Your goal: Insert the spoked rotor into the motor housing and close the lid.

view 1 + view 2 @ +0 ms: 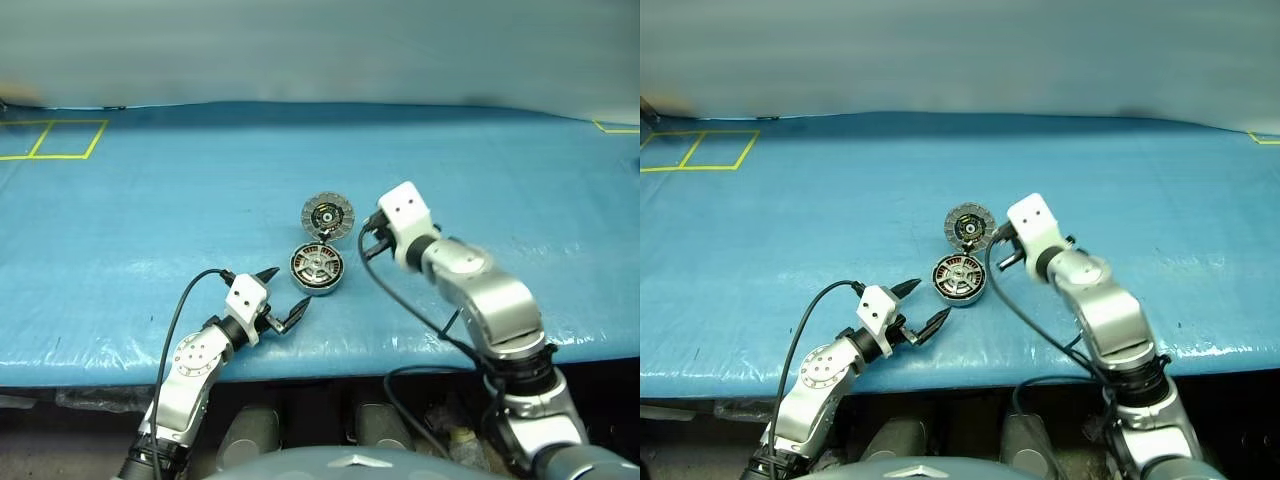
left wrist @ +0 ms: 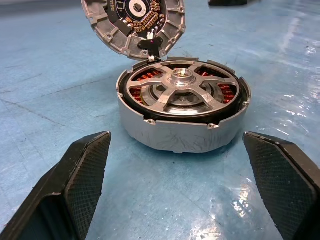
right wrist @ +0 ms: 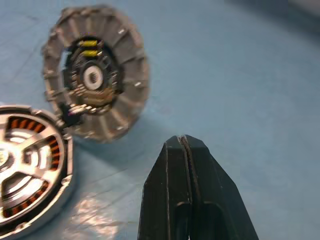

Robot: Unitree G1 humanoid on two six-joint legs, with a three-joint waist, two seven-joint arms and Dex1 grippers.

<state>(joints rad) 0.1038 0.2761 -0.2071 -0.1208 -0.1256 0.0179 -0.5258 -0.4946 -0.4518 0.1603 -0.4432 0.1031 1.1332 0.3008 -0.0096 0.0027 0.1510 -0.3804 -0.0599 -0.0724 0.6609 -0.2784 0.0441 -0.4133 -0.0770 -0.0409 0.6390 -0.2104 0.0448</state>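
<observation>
The motor housing [image 1: 317,270] is a round grey cup on the blue table, with copper windings showing inside. The spoked rotor [image 2: 182,90] lies seated in it, its silver spokes level with the rim. The lid [image 1: 329,215] stands tilted open on its hinge at the housing's far side, ribbed inner face and dark centre showing. My left gripper [image 1: 290,288] is open just left of and nearer than the housing, its fingers [image 2: 82,170] spread narrower than the cup and apart from it. My right gripper [image 3: 184,141] is shut on nothing, raised just right of the lid.
The blue table cover [image 1: 150,220] runs wide on all sides, and its front edge [image 1: 330,360] lies just below my left gripper. Yellow tape squares [image 1: 55,140] mark the far left corner. Black cables loop from both wrists.
</observation>
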